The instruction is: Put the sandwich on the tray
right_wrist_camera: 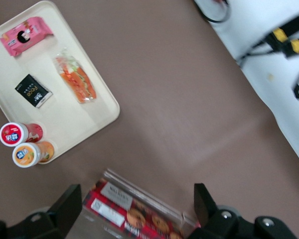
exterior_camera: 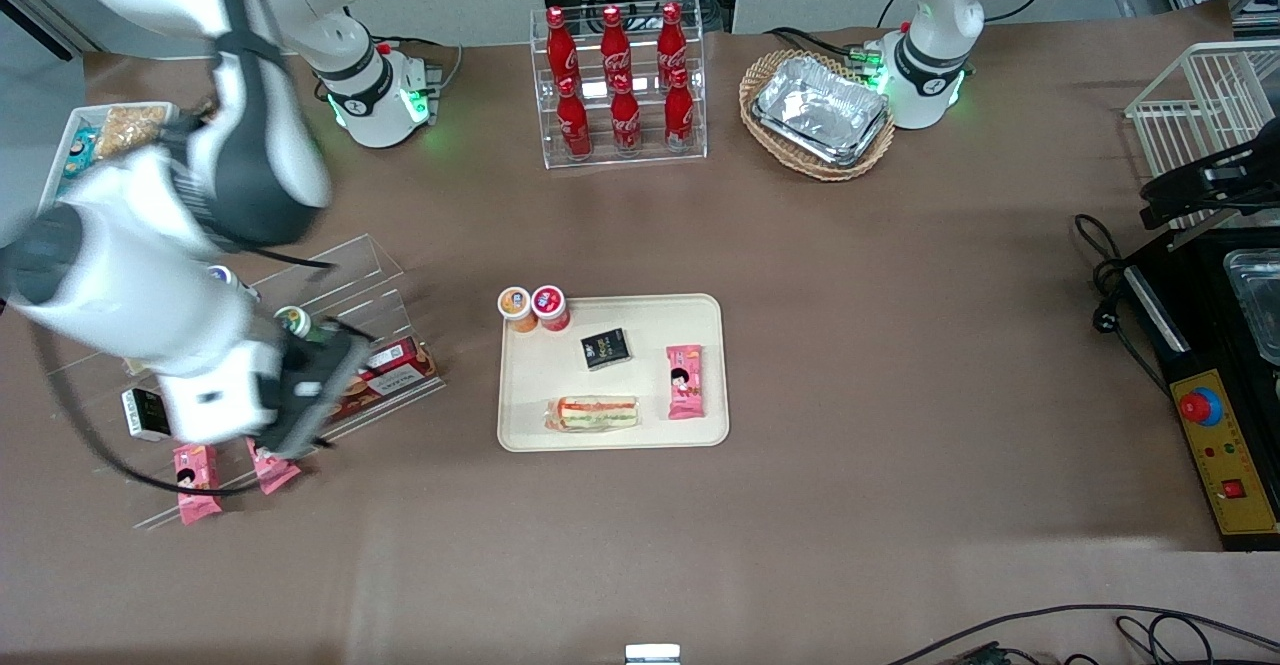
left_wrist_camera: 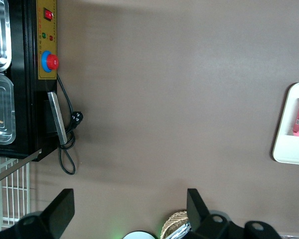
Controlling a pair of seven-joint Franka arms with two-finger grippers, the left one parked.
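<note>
The sandwich is a clear-wrapped wedge with green, white and red-orange layers. It lies on the cream tray, near the tray edge closest to the front camera. The right wrist view also shows the sandwich on the tray. My gripper is open and empty. It hangs over the clear acrylic shelf toward the working arm's end of the table, well apart from the tray. In the right wrist view the gripper is above a red cookie box.
On the tray are a black box, a pink snack packet and two small cups. Pink packets lie on the acrylic shelf. A cola bottle rack and a wicker basket of foil trays stand farther back.
</note>
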